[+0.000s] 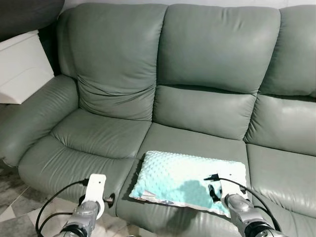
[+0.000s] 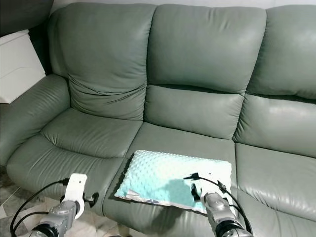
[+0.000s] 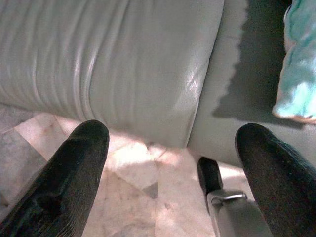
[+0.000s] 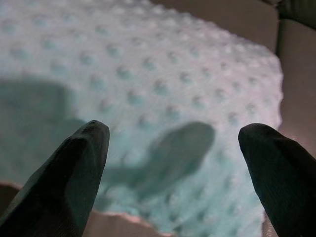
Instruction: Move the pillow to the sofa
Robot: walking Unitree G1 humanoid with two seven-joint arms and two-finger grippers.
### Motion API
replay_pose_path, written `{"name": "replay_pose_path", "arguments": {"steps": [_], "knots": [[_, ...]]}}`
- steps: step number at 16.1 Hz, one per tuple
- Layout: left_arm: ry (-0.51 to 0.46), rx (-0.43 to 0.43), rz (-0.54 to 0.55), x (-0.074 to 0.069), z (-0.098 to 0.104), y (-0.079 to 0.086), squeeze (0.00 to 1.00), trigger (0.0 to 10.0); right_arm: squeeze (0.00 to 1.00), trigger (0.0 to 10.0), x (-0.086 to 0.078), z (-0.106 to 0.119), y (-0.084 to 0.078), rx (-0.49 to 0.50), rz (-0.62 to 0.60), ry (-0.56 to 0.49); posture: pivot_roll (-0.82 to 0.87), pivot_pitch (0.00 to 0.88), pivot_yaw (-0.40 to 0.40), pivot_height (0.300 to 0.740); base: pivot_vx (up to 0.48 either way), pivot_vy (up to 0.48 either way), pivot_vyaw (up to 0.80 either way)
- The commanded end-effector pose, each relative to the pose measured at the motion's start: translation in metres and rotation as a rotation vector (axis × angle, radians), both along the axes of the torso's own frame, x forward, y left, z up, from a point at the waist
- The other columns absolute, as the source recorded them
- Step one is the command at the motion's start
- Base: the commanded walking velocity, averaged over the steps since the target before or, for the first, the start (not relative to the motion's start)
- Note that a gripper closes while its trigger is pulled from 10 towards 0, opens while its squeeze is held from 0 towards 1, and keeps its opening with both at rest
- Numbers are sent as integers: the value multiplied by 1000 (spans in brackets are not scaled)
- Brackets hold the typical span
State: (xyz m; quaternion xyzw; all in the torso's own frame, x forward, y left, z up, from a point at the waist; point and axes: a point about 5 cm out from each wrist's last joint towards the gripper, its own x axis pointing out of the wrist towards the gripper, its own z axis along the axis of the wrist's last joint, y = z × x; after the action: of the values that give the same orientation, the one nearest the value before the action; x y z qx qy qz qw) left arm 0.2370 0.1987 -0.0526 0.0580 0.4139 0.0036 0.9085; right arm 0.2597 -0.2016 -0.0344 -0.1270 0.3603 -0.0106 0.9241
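A pale turquoise dotted pillow point(image 1: 182, 177) lies flat on the middle seat cushion of the grey-green leather sofa point(image 1: 207, 64), near its front edge. In the right wrist view my right gripper point(image 4: 175, 168) is open, its two black fingers spread just above the pillow point(image 4: 163, 74), casting a shadow on it. In the left wrist view my left gripper point(image 3: 173, 163) is open too, held low in front of the sofa's left seat cushion point(image 3: 118, 64), with the pillow's corner point(image 3: 298, 74) off to one side.
A white cabinet point(image 1: 19, 64) stands beside the sofa's left armrest point(image 1: 29, 118). Tiled floor point(image 1: 15, 207) runs along the sofa front. The left seat point(image 1: 94, 138) and right seat point(image 1: 286, 173) are bare.
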Motion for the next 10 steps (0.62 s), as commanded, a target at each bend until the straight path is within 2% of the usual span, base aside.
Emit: {"name": "replay_pose_path", "arguments": {"steps": [1, 4, 7, 10], "knots": [[23, 21, 14, -5, -2, 7, 0, 10000, 0, 10000, -2, -1, 0, 0, 21, 5, -73, 0, 52, 740, 0, 0, 0], [49, 27, 20, -16, -8, 13, 0, 10000, 0, 10000, 2, 2, 1, -13, 66, -15, -73, 0, 46, 740, 0, 0, 0], [84, 46, 31, -28, -13, 21, 0, 10000, 0, 10000, 5, 4, 3, -7, 95, -36, -71, 0, 40, 740, 0, 0, 746], [91, 41, 51, -32, -15, 23, 0, 10000, 0, 10000, -4, -3, 4, -6, 111, -3, -64, 0, 33, 740, 0, 0, 800]]}}
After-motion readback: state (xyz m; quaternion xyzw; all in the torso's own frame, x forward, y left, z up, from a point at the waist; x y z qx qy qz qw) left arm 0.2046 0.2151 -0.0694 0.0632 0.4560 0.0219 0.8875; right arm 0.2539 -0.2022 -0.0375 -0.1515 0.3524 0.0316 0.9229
